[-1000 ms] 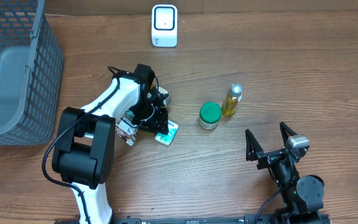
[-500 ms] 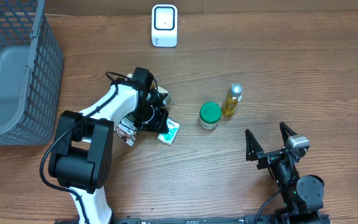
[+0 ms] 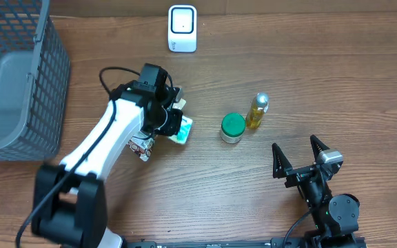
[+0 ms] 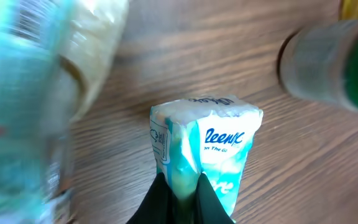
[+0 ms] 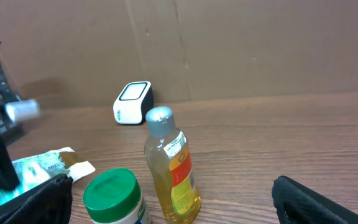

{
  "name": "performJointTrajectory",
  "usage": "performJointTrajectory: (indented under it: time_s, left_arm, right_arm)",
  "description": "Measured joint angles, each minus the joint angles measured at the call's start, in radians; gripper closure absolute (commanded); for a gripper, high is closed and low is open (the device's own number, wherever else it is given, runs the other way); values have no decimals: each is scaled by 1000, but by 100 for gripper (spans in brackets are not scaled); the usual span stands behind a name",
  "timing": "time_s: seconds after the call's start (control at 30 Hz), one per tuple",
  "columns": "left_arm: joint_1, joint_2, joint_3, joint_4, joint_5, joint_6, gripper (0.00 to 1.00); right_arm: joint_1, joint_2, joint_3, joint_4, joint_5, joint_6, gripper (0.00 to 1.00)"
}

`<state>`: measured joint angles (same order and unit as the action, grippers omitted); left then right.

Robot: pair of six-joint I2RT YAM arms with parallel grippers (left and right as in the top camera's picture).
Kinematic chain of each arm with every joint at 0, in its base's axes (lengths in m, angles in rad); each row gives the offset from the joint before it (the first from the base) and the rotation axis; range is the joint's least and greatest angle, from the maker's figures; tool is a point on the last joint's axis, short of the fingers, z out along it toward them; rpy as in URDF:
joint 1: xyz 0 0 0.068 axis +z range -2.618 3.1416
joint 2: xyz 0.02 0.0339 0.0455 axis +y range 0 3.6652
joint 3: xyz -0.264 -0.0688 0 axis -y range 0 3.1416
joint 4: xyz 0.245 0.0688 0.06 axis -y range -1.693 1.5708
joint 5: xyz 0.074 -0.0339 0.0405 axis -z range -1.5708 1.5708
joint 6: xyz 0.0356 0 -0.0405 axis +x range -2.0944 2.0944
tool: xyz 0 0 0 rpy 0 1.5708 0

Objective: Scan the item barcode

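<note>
The item in hand is a teal and white tissue packet (image 3: pixel 182 129) (image 4: pixel 211 138), pinched at its near end by my left gripper (image 3: pixel 171 124) (image 4: pixel 181 188), which is shut on it. It hangs above the table, left of the green-lidded jar (image 3: pixel 233 127) (image 4: pixel 331 62). A small barcode patch shows on the packet's left side in the left wrist view. The white scanner (image 3: pixel 182 29) (image 5: pixel 133 102) stands at the table's far edge, well behind the packet. My right gripper (image 3: pixel 298 160) rests open near the front right, its fingers (image 5: pixel 319 199) wide apart and holding nothing.
A yellow oil bottle (image 3: pixel 257 111) (image 5: pixel 171 168) stands right of the jar (image 5: pixel 114 196). A brown and white packet (image 3: pixel 178 104) (image 5: pixel 67 159) lies just behind my left gripper, and another small packet (image 3: pixel 140 146) sits by the arm. A grey mesh basket (image 3: pixel 43 83) fills the far left.
My left gripper has shut on the tissue packet and carried it up off the table and back a little, towards the scanner side. The right arm has not moved.
</note>
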<state>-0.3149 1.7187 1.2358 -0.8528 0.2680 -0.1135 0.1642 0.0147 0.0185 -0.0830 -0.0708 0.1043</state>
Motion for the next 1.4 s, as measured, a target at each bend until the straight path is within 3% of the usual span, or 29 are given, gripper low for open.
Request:
performJointTrajectory:
  time_s: [0.17, 0.5, 0.7, 1.0, 1.4]
  left_arm:
    - [-80, -55, 10, -13, -164, -52, 96]
    - [-344, -53, 10, -88, -740, -262, 96]
    - [-452, -53, -44, -77, -959, -381, 96]
    - [-458, -47, -178, -5, -1047, -435, 96]
    - [-458, -39, -299, 111, -1046, -400, 96]
  right_arm:
    - [0, 0, 0, 0, 0, 0, 0]
    - [0, 0, 0, 0, 0, 0, 0]
    - [0, 0, 0, 0, 0, 0, 0]
    - [0, 0, 0, 0, 0, 0, 0]
    - [0, 0, 0, 0, 0, 0, 0]
